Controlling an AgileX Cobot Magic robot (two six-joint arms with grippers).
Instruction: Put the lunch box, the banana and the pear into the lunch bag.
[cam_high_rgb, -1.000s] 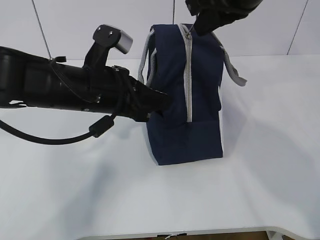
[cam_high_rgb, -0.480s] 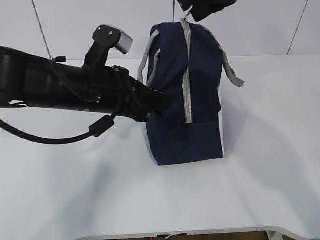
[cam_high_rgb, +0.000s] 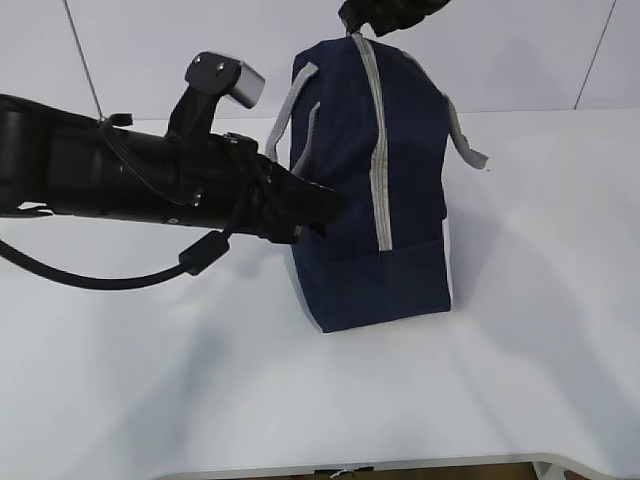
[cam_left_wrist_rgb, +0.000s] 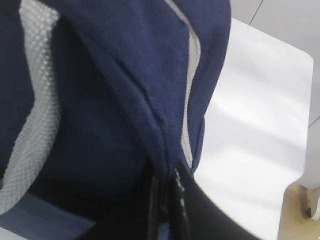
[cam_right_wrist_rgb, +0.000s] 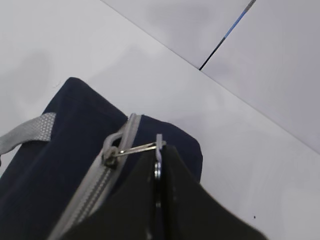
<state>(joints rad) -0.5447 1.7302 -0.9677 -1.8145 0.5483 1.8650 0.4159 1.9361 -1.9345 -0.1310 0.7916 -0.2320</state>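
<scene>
A: Lunch bag (cam_high_rgb: 370, 190) upright on the white table (cam_high_rgb: 500, 400), long axis vertical, grey zipper (cam_high_rgb: 378, 150) closed and facing camera. No readable writing.

B: Claws?

A: Right gripper (cam_right_wrist_rgb: 159, 165), directly above the bag, is clamped on the zipper's ring pull (cam_right_wrist_rgb: 158, 150). Left gripper (cam_left_wrist_rgb: 165, 200), at the bag's left side, pinches a navy fabric fold. 2 grey handles (cam_high_rgb: 285, 115) hang loose. Pale wall panels behind.

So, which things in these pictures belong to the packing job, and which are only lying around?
Belonging to the job:
- lunch bag, zipped shut, standing on the table
- ring pull, pinched in the right tool
- left tool, shut on a fold of the bag's fabric

Only lying around:
- nothing on the white table; lunch box, banana and pear are not visible
</scene>
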